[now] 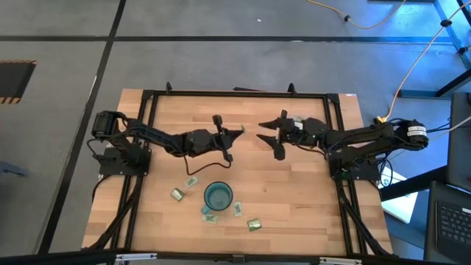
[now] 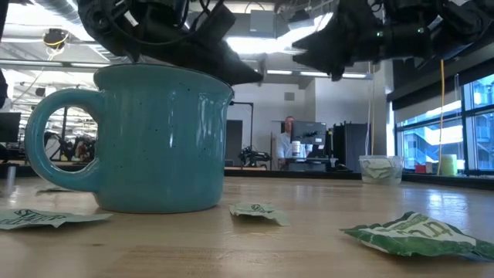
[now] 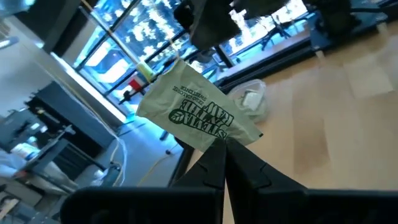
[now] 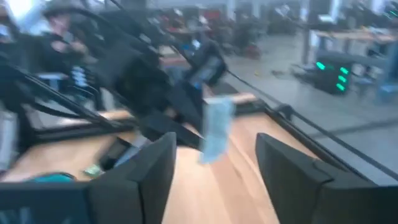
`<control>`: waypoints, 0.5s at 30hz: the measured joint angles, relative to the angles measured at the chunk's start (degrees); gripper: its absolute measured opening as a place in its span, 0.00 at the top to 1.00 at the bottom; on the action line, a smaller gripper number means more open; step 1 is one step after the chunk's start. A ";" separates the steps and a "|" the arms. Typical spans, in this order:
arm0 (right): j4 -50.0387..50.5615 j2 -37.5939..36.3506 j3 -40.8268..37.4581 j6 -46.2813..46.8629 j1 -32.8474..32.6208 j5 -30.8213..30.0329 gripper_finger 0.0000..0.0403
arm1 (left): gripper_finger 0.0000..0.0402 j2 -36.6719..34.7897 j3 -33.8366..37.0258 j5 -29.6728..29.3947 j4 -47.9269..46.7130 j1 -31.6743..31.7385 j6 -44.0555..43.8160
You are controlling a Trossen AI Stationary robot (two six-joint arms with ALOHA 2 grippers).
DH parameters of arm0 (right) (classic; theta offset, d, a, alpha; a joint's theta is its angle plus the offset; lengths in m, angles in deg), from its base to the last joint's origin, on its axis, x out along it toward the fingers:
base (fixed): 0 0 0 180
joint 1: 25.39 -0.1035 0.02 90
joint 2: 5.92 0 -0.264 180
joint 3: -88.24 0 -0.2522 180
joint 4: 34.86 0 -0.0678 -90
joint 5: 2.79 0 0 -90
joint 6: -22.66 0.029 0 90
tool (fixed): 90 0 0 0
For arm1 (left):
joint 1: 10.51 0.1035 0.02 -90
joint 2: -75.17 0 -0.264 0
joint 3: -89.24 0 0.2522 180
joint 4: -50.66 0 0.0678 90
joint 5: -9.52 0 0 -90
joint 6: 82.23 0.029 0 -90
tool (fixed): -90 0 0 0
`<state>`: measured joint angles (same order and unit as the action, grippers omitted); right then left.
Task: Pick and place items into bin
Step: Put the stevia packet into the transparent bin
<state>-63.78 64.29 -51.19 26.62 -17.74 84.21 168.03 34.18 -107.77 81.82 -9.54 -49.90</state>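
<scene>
- The left hand (image 1: 234,133) is pinched shut on one packet (image 3: 198,114), a pale green wrapper with dark print, gripped by its lower edge between the two dark fingers (image 3: 214,163).
- In the overhead view this held packet shows as a small light speck at the tip of the left hand, above the middle of the counter (image 1: 294,213).
- The right hand (image 1: 266,137) faces the left hand across a small gap, its fingers spread wide apart and holding nothing.
- In the right wrist view the held packet (image 4: 216,129) hangs between the two spread fingers (image 4: 155,171) and farther off, touching neither as far as can be seen.
- Both hands hover above the counter, toward its far side from the mug.
- The cup (image 2: 380,168), a whitish see-through one, stands near the counter's far edge with something pale inside; the left wrist view shows it (image 3: 252,98) beyond the held packet.
- The blue mug (image 1: 218,196) stands on the near part of the counter, well apart from both hands.
- Loose packets lie around the mug: one (image 1: 177,194) to its left, one (image 1: 191,182) just above that, one (image 1: 209,216) touching or just beside its lower edge, one (image 1: 238,209) to its right, and one (image 1: 254,224) farther out to the lower right.
- A person (image 2: 287,137) sits in the room behind the counter.
</scene>
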 joint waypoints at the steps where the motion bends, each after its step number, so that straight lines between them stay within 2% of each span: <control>1: -1.20 0.14 0.00 0.07 -0.02 1.15 0.43 | 1.00 0.00 0.00 -0.14 0.39 0.00 0.26; 4: -3.43 0.71 0.02 -0.83 -0.06 2.53 0.40 | 0.99 0.00 0.00 -0.14 0.75 0.00 0.42; 7: -3.42 2.53 1.12 -1.62 -0.04 0.15 0.39 | 1.00 0.00 0.00 -0.20 1.41 -0.02 0.42; 15: -3.06 11.21 8.48 -2.92 -0.02 -2.71 0.45 | 1.00 0.00 0.00 -3.94 1.68 0.00 0.47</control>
<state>-66.84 75.49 -42.71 23.70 -17.75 81.50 168.03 34.18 -111.71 83.49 -9.54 -49.42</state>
